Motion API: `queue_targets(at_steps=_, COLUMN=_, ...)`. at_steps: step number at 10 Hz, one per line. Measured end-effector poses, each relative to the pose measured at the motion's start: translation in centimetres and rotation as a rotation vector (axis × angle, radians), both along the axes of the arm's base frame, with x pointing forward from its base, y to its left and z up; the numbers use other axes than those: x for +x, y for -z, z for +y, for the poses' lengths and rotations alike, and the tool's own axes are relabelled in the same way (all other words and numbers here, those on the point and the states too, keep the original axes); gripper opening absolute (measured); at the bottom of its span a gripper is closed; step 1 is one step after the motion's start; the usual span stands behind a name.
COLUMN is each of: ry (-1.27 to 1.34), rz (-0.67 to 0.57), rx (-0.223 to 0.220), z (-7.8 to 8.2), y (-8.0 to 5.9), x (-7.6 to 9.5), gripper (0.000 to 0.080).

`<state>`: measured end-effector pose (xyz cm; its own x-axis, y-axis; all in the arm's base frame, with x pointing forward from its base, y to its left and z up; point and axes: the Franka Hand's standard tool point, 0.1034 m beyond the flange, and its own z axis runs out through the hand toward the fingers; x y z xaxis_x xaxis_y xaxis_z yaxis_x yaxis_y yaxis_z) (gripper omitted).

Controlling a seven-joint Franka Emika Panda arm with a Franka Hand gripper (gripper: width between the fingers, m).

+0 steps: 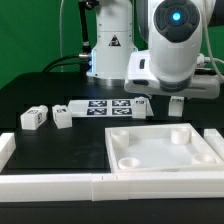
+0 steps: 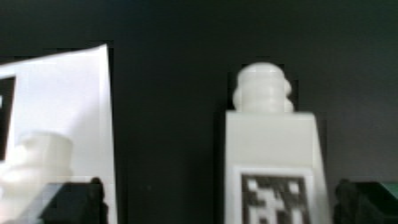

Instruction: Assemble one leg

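A white leg [image 2: 270, 140] with a black-and-white tag lies between my gripper's [image 2: 221, 205] two dark fingertips [image 2: 71, 200]. There is a gap on each side of it, and it sits nearer one finger. The jaws stand wide apart, so the gripper is open. In the exterior view the gripper [image 1: 176, 98] hangs over this leg [image 1: 176, 107], just behind the far edge of the white square tabletop [image 1: 205, 150]. A second leg [image 1: 143, 103] stands at the marker board's end; it also shows in the wrist view [image 2: 36, 165].
The marker board [image 1: 100, 107] lies behind the tabletop. Two more legs [image 1: 34, 117] [image 1: 63, 116] sit at the exterior view's left. A white U-shaped fence [image 1: 50, 183] runs along the front, left and right. The robot base [image 1: 110, 50] stands at the back.
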<state>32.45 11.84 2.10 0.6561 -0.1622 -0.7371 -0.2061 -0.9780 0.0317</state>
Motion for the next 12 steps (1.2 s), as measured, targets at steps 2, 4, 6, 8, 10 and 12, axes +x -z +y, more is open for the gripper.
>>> queue_targets(at_steps=2, ry=-0.019, rz=-0.005, rx=0.009, z=0.9, y=-0.1, x=0.0, gripper=0.0649)
queue_targets(at_steps=4, ry=-0.027, rz=-0.016, rx=0.02, z=1.7, y=-0.5, x=0.9, gripper=0.0649)
queue_targets(at_steps=6, ry=-0.029, rz=-0.047, rx=0.032, z=1.7, y=-0.1, x=2.0, gripper=0.0649)
queue_targets(at_steps=8, ry=-0.034, rz=-0.071, rx=0.043, z=1.0, y=0.9, x=1.9, gripper=0.0649)
queue_targets(at_steps=10, ry=-0.022, rz=-0.056, rx=0.022, z=0.9, y=1.4, x=0.7, gripper=0.0649)
queue_targets(at_steps=12, ry=-0.015, rz=-0.037, rx=0.003, z=1.4, y=1.2, x=0.3, gripper=0.0649)
